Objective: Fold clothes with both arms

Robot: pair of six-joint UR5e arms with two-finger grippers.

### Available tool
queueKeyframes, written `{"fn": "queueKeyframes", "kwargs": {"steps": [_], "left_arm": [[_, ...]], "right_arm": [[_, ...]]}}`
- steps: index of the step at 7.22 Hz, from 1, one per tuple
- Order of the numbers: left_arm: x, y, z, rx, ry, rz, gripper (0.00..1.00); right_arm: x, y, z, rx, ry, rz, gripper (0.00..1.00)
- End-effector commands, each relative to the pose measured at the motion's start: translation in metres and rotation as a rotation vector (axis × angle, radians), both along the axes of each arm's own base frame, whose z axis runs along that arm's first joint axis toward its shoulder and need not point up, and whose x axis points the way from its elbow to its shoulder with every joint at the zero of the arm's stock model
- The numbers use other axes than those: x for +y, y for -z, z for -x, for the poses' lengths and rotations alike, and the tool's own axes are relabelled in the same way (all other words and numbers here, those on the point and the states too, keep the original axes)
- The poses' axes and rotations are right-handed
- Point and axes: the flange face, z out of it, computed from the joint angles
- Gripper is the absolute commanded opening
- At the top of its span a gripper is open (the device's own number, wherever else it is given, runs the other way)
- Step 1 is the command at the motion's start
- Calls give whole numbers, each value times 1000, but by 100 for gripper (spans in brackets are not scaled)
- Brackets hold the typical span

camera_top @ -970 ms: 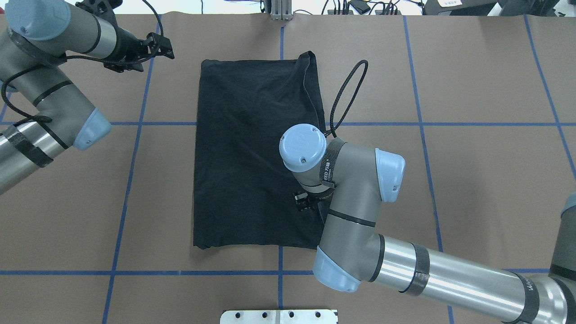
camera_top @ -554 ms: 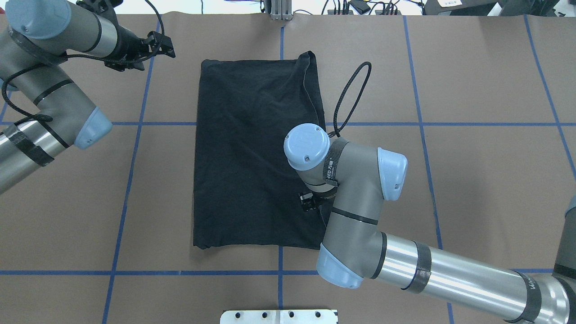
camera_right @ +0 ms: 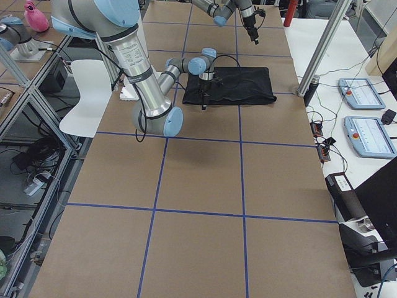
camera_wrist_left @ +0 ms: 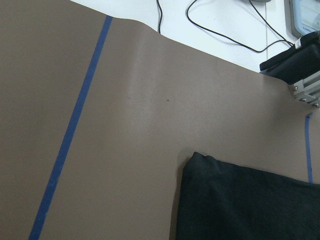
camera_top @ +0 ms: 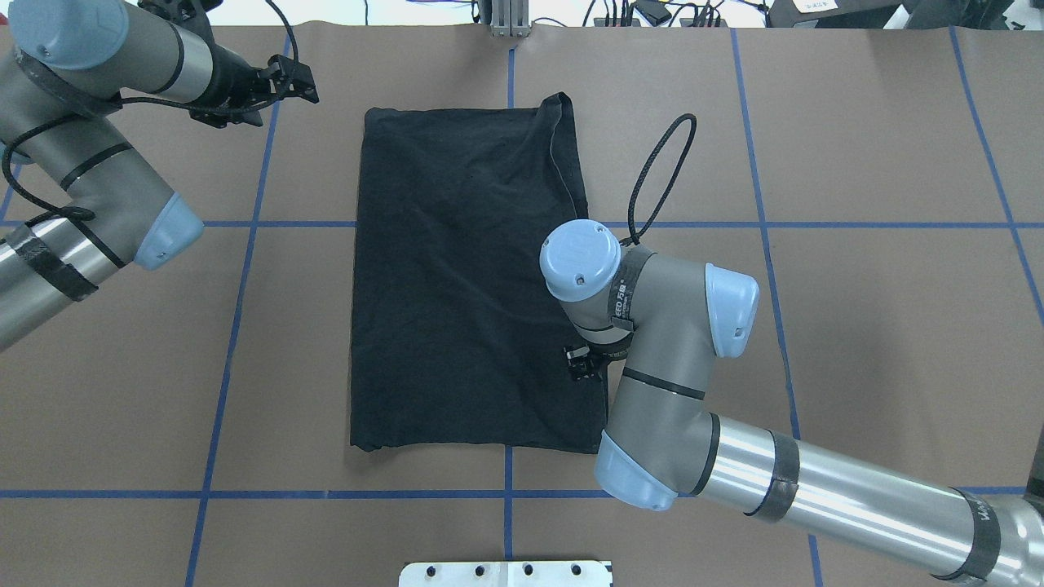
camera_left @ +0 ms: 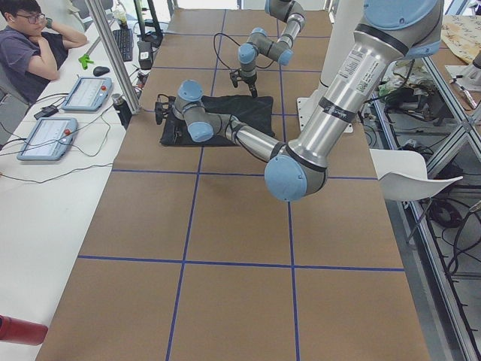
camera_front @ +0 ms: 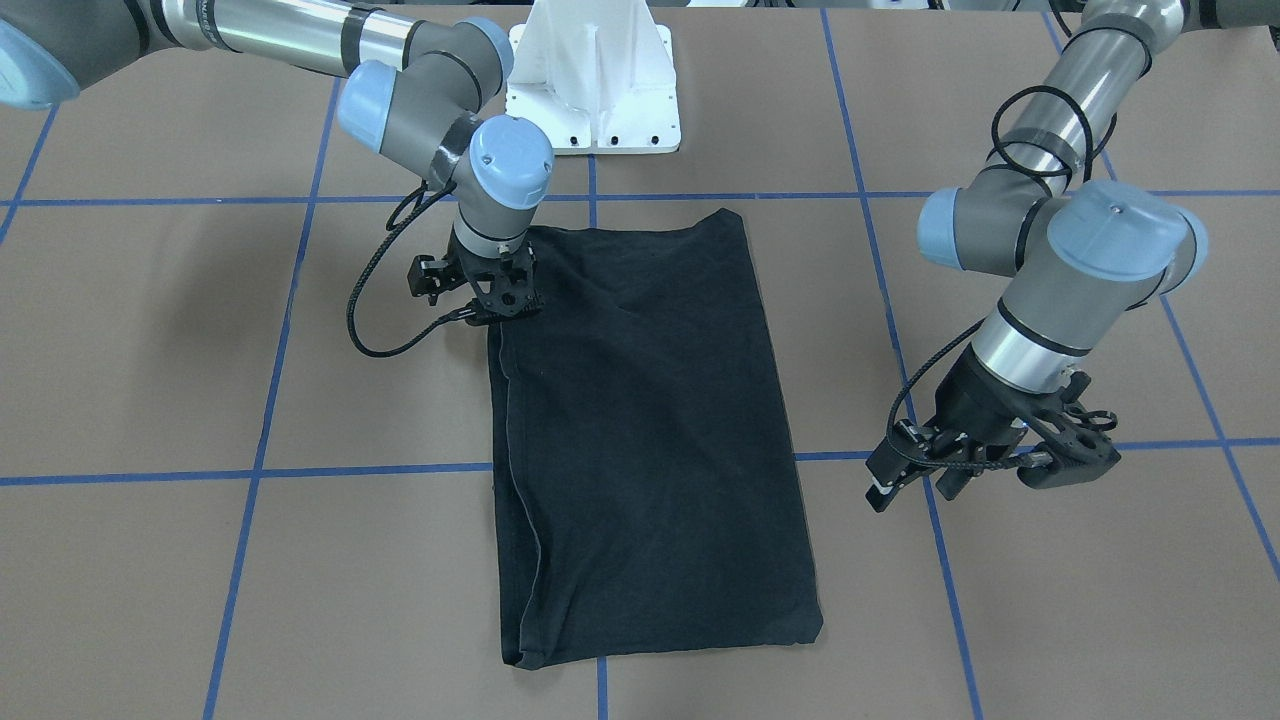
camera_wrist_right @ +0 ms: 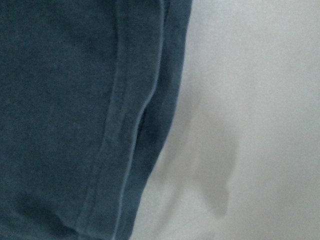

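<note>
T-shirt (camera_top: 465,277) lies folded lengthwise mid-surface (camera_top: 856,326). Right hand (camera_front: 503,305) sits low at its edge, open. Left hand (camera_top: 303,81) hovers well apart, parted, empty. Judged next: both hands pinch one end for a crosswise fold.

right arm (camera_top: 656,383) moved rightward, toward T-shirt's (camera_top: 457,285) side edge

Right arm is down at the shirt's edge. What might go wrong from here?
1. The right gripper sits at the T-shirt's layered side edge; it may catch only some layers.
2. The left gripper is off the cloth over bare table; a one-sided lift would likely skew the fold.
3. The right wrist's cable loop hangs beside the shirt and might drag it.
</note>
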Motion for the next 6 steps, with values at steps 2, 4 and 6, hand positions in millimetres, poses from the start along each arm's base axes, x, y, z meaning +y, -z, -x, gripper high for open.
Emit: {"fn": "queueKeyframes", "kwargs": {"steps": [2, 4, 6], "left_arm": [[0, -2, 0, -2, 0, 2, 100], [1, 5, 1, 4, 0, -6, 100], [1, 4, 1, 5, -1, -6, 100]], "right_arm": [[-28, 7, -23, -28, -40, 23, 100], [-55, 36, -38, -76, -78, 2, 100], [-77, 59, -37, -129, -104, -73, 100]]}}
